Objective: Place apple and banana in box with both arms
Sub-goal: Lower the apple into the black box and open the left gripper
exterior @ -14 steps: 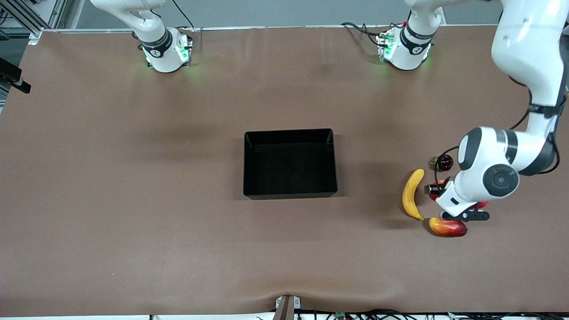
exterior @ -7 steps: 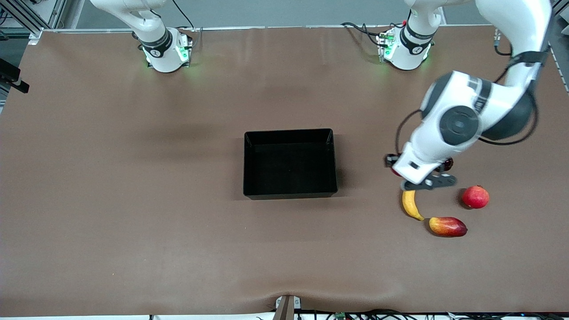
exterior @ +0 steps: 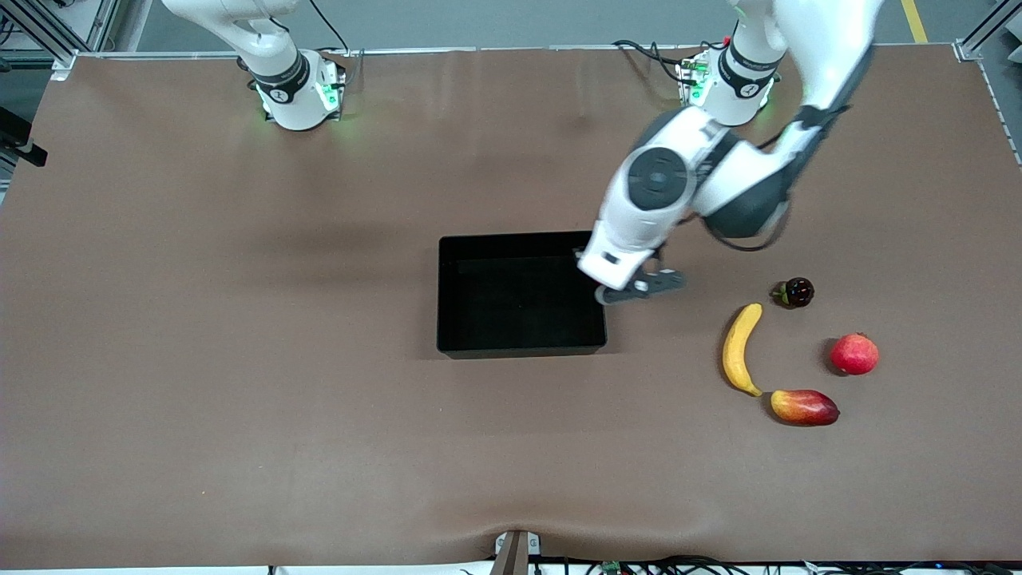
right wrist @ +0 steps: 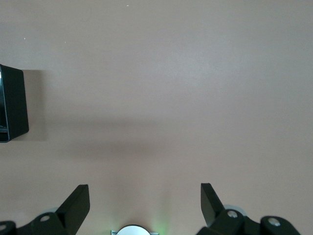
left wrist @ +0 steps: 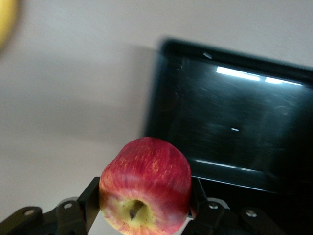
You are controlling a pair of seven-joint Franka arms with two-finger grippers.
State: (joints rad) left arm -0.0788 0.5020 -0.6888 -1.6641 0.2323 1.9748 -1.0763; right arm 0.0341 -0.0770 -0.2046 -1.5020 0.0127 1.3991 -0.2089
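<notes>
My left gripper [exterior: 639, 287] is shut on the apple [left wrist: 145, 188], a small red fruit with a yellow dimpled end. It hangs over the box's [exterior: 511, 307] edge at the left arm's end. In the front view the hand hides the apple. The box is a shallow glossy black tray [left wrist: 234, 122] with nothing in it. The banana [exterior: 741, 348] lies on the table toward the left arm's end, apart from the box. My right gripper [right wrist: 145, 203] is open with nothing between its fingers, up over bare table by its own base, waiting.
Near the banana lie a red-yellow mango [exterior: 804, 406], a round red fruit with a crown tip [exterior: 854, 354] and a small dark fruit [exterior: 795, 292]. A corner of the box [right wrist: 12, 105] shows in the right wrist view. Brown mat covers the table.
The left arm has lifted the apple out from among the fruits and swung it across to the box's edge. The banana and other fruits stayed put. The right arm has not moved.
</notes>
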